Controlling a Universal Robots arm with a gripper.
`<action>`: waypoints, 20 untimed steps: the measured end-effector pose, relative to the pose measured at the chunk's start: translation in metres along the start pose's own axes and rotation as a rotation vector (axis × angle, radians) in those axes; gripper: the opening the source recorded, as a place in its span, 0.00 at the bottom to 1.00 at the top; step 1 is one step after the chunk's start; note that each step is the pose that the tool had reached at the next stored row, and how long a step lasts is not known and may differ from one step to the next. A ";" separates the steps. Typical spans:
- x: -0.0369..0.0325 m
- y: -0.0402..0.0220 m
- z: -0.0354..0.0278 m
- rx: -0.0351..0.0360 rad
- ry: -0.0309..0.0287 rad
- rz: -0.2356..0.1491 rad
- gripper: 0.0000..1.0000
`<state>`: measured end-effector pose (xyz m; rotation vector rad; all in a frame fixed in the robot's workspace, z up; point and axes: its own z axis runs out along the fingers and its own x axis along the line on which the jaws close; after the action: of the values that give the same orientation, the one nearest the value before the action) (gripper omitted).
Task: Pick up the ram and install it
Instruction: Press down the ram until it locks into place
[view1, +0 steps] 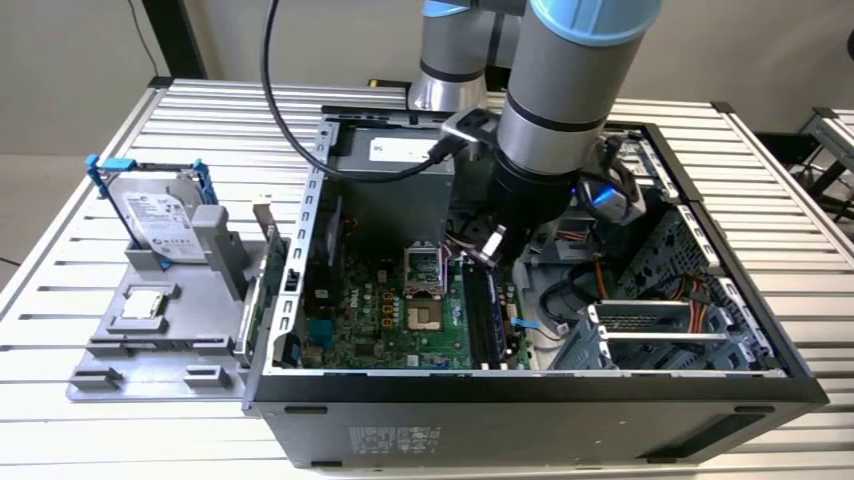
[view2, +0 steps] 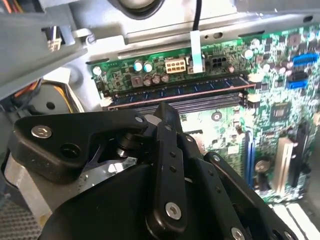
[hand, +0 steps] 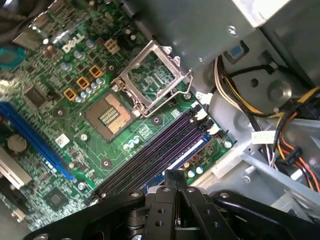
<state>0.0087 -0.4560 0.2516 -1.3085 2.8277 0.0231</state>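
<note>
Grey plastic holder (view1: 160, 345) occupies the exterior view's left, resting on the slatted metal table (view1: 80, 130); it carries an upright hard drive (view1: 158, 218) in a blue frame and, nearer the camera, a small square processor chip (view1: 144, 303).

Just beside the holder stands the open computer case (view1: 534, 388); the green motherboard (view1: 387, 315) lies on its floor, and the arm (view1: 567, 90) descends into the case from above. The gripper (view1: 487, 248) sits low over the board's memory slots (hand: 150, 155).

Both wrist views give detail that the exterior view does not:
- the first wrist view shows the processor socket (hand: 112, 112) with its metal frame (hand: 152, 75) raised; the dark slots run beside it;
- the ram (hand: 186, 151) is seated in the outermost slot, nearest the board edge; the second wrist view shows it as a bluish strip (view2: 175, 93) standing in the slot;
- the gripper (hand: 175, 176) has its jaws pressed together and holds nothing; its tip (view2: 165, 111) is directly over the slots, very near the ram; contact cannot be confirmed.

Obstructions: a bundle of cables (hand: 295, 150) lies just beyond the board edge; toward the exterior view's right, a metal drive cage (view1: 667, 330) fills that side of the case. Open room lies over the motherboard between the socket and the case wall on the exterior view's left.
</note>
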 end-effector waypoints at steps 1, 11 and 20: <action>0.0000 0.0000 0.0000 -0.0005 0.0001 -0.018 0.00; 0.0000 0.0000 0.0000 -0.0046 -0.0001 -0.199 0.00; 0.0000 0.0000 0.0000 -0.0036 -0.0032 -0.364 0.00</action>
<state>0.0087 -0.4560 0.2516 -1.7963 2.5414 0.0226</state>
